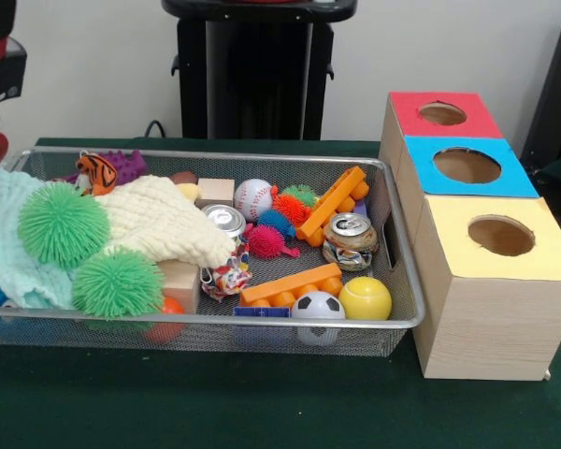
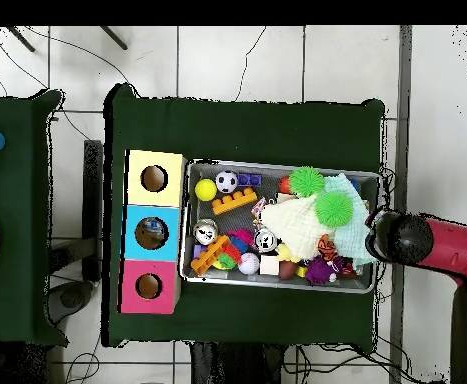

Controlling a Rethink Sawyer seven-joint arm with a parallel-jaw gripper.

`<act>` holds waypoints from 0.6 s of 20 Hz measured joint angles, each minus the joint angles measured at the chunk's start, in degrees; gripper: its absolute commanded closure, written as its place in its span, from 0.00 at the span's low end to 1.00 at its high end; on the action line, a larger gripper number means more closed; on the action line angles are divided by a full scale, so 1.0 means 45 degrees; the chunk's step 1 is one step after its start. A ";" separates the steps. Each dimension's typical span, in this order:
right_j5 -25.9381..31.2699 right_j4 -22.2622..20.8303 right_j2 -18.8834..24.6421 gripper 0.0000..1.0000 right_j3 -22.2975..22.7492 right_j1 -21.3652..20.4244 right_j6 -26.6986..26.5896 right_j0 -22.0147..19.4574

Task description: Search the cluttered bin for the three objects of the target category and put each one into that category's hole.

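Note:
A wire mesh bin (image 1: 215,321) holds a jumble of toys. Among them are two crushed cans (image 1: 350,239) (image 1: 226,221), a baseball (image 1: 252,197), a soccer ball (image 1: 318,307), a yellow ball (image 1: 365,297), two orange bricks (image 1: 337,203) (image 1: 290,284) and two green spiky balls (image 1: 63,223) (image 1: 118,282). These last two lie on cloths. Beside the bin stand a red box (image 1: 407,108), a blue box (image 1: 421,173) and a yellow box (image 1: 449,253), each with a round hole on top. The arm's end (image 2: 407,240) hovers at the bin's edge, away from the boxes; the gripper under it is hidden.
Small spiky balls (image 1: 269,241), wooden blocks (image 1: 215,191), a tiger toy (image 1: 97,171) and a purple toy (image 1: 126,164) fill the bin's back. A mint cloth (image 1: 9,253) covers one end. In the overhead view a second table (image 2: 7,220) with coloured things stands beyond the boxes.

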 measured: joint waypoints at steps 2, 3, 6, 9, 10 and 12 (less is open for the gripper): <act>-0.0092 -0.0044 0.0024 1.00 -0.0065 0.0185 0.0000 -0.0033; -0.0160 -0.0050 0.0026 1.00 -0.0083 0.0312 0.0000 -0.0031; -0.0347 -0.0052 0.0116 1.00 -0.0079 0.0659 -0.0003 -0.0007; -0.0358 -0.0029 0.0151 1.00 -0.0044 0.0596 0.0000 0.0024; -0.0358 -0.0005 0.0169 1.00 -0.0004 0.0580 0.0000 0.0048; -0.0358 0.0039 0.0193 1.00 0.0079 0.0555 0.0000 0.0099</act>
